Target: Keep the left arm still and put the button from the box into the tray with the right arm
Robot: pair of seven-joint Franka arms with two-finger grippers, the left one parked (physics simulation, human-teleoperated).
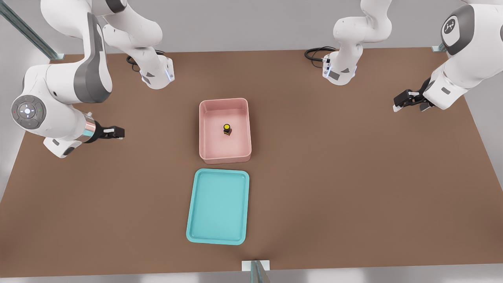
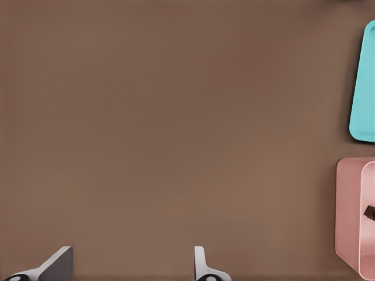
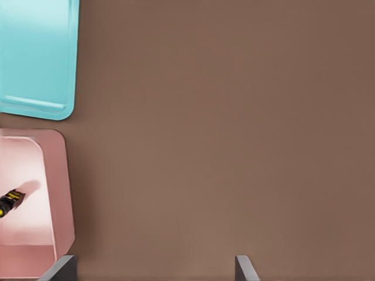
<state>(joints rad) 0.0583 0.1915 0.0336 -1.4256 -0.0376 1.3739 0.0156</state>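
Fingers (image 3: 64, 269) of the gripper (image 1: 114, 132) stand well apart in the right wrist view, with bare table between their tips and nothing held. That gripper belongs to the right arm (image 1: 59, 106), which hangs at the front view's left, well apart from the box (image 1: 225, 131) and above open brown table (image 1: 334, 177).

The button (image 1: 227, 129) stands upright near the middle of the pink box floor, its yellow cap up and its black body below, clear of all four walls. In the right wrist view it shows only at the frame's edge (image 3: 10, 201), so the gripper is not lined up over it.

The step in hand, as I judge it, is the approach. To do it well, the gripper should first travel across until it sits directly above the button, then descend straight down inside the walls. Because the walls are fairly tall, a slanted entry risks clipping the rim. The button is tiny, so the jaws should straddle the black body low down rather than pinch the rounded cap, which could squirt out. Closing gently and lifting vertically until clear of the rim seems safest.

The tray (image 1: 218, 206) lies just beside the box, nearer the camera, with a narrow strip of table between them. Its low rim should make the later set-down easy.
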